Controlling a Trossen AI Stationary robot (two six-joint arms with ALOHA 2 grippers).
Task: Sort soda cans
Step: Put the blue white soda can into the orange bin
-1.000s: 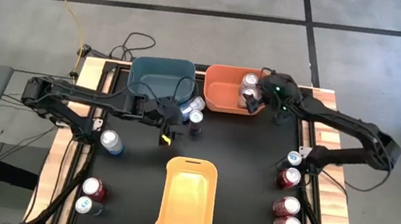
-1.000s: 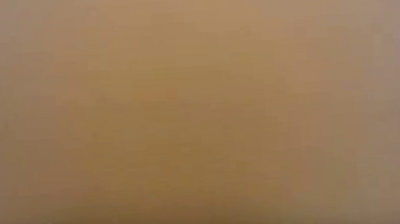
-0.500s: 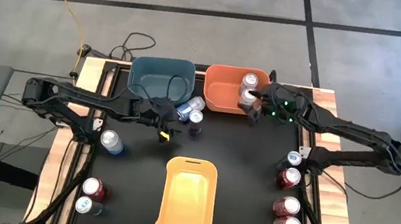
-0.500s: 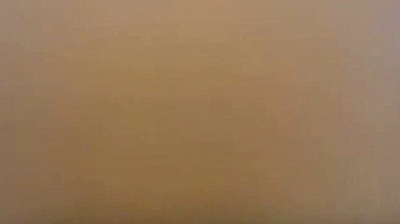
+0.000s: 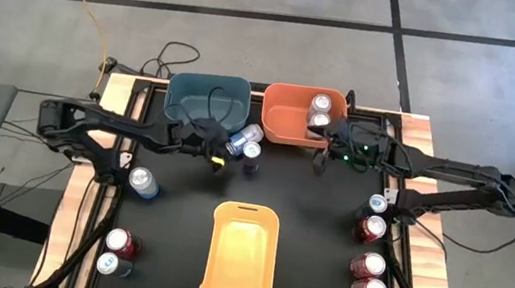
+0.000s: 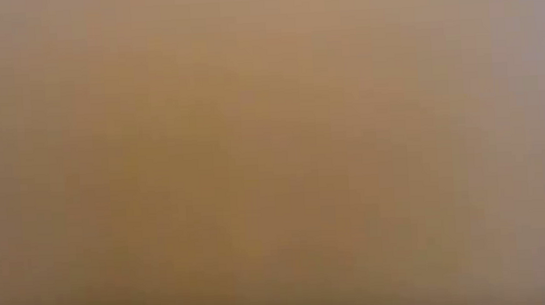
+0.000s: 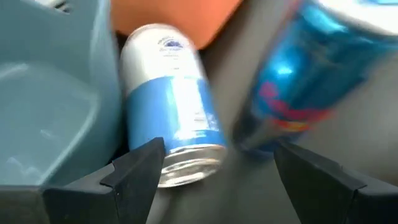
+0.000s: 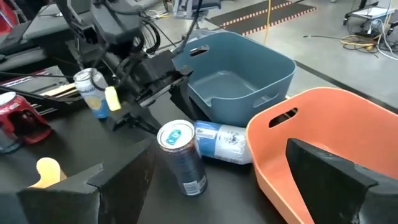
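Two soda cans sit just in front of the blue bin [image 5: 208,100]. A blue-and-white one [image 7: 174,118] lies on its side by the bin's wall, and a blue one [image 7: 305,68] stands upright beside it. My left gripper [image 5: 223,157] is low and open right before them, one finger near the lying can's end. My right gripper [image 5: 320,161] hangs open and empty in front of the orange bin [image 5: 286,118], where two silver cans [image 5: 320,110] stand. The right wrist view shows the upright can [image 8: 180,155] and the lying can [image 8: 221,143].
A yellow bin [image 5: 242,256] stands at the near centre. It fills the low view with a blur. More cans stand along the left edge [image 5: 143,183], [image 5: 120,242] and several along the right edge [image 5: 369,246]. Bare black tabletop lies between the bins.
My left gripper has dropped and moved toward the far edge, up to the two cans by the blue bin. My right gripper has drawn back from over the orange bin toward the table's middle. No can has moved.
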